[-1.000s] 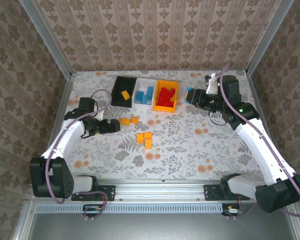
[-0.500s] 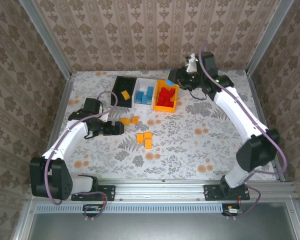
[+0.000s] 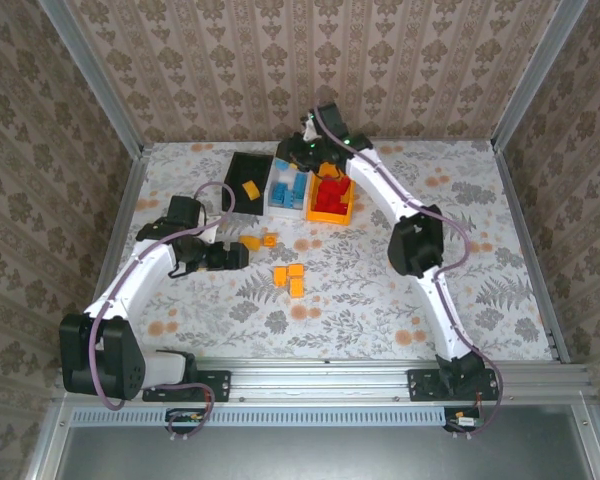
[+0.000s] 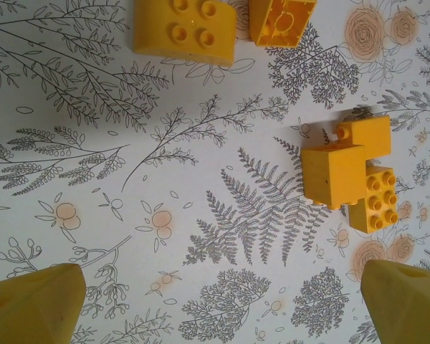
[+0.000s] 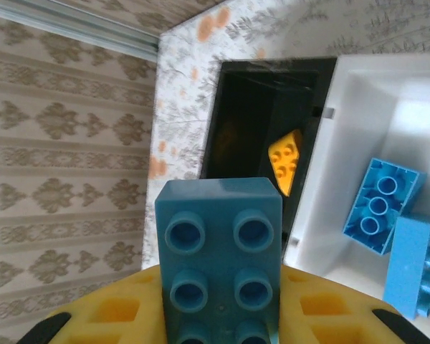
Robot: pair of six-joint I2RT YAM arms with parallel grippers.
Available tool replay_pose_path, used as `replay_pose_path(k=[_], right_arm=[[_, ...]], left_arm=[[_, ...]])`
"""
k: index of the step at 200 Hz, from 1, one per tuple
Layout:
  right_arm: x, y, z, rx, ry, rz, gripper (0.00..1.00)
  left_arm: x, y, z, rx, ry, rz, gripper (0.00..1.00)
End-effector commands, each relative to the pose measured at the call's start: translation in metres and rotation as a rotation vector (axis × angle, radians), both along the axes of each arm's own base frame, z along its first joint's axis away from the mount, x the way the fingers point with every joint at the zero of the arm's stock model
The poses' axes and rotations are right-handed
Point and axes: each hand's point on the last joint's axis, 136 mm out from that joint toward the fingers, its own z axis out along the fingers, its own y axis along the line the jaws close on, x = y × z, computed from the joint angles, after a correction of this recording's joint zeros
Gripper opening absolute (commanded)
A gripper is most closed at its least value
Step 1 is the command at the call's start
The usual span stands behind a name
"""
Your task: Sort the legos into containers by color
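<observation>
My right gripper (image 3: 298,152) hovers over the back of the white bin (image 3: 285,213), shut on a blue lego (image 5: 221,258) whose studs face the camera. Below it lie the black bin (image 5: 254,107) with one yellow lego (image 5: 287,161) and the white bin (image 5: 373,93) with blue legos (image 5: 381,204). The orange bin (image 3: 328,217) holds red legos (image 3: 330,190). My left gripper (image 3: 235,256) is open low over the table, nothing between its fingertips (image 4: 32,304). Yellow legos lie ahead of it: two far (image 4: 184,29), a cluster of three at the right (image 4: 337,175).
The three bins stand side by side at the back of the table, black (image 3: 245,165) on the left. Loose yellow legos (image 3: 290,278) lie mid-table on the patterned cloth. Patterned walls with metal posts (image 3: 90,75) enclose the table.
My right arm has swung from the table's right side leftward to the back of the white bin, still carrying the blue lego. My left arm edged slightly right, then held still.
</observation>
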Motion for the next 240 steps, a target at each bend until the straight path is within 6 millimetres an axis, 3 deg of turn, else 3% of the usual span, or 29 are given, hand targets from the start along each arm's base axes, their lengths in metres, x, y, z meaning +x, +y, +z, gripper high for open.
replay_pose_path(k=[1,30,63,89,112,148,188,240], right_arm=[[0.000,0.005,-0.025,-0.001,0.093,-0.014,0.30],[0.010,0.009,-0.054,0.006,0.114,-0.040,0.30],[0.015,0.011,-0.070,0.013,0.130,-0.054,0.33],[0.014,0.012,-0.077,0.007,0.138,-0.051,0.39],[0.014,0.011,-0.078,0.003,0.134,-0.051,0.52],[0.012,0.015,-0.074,0.014,0.126,-0.028,0.59],[0.005,0.018,-0.054,0.024,0.092,0.019,0.59],[-0.022,0.019,0.005,0.047,0.013,0.100,0.60]], left_arm=[[-0.002,-0.004,0.002,-0.010,-0.011,-0.029,1.00],[-0.003,-0.007,0.000,-0.020,-0.001,-0.036,1.00],[-0.002,-0.008,-0.002,-0.027,0.011,-0.040,1.00],[-0.002,-0.007,-0.001,-0.022,0.008,-0.037,1.00],[-0.001,-0.005,-0.002,-0.009,0.007,-0.032,1.00],[-0.001,-0.002,-0.004,0.003,0.012,-0.025,1.00],[0.001,0.001,-0.004,0.007,0.013,-0.018,1.00],[0.002,0.000,0.000,-0.002,-0.006,-0.027,1.00]])
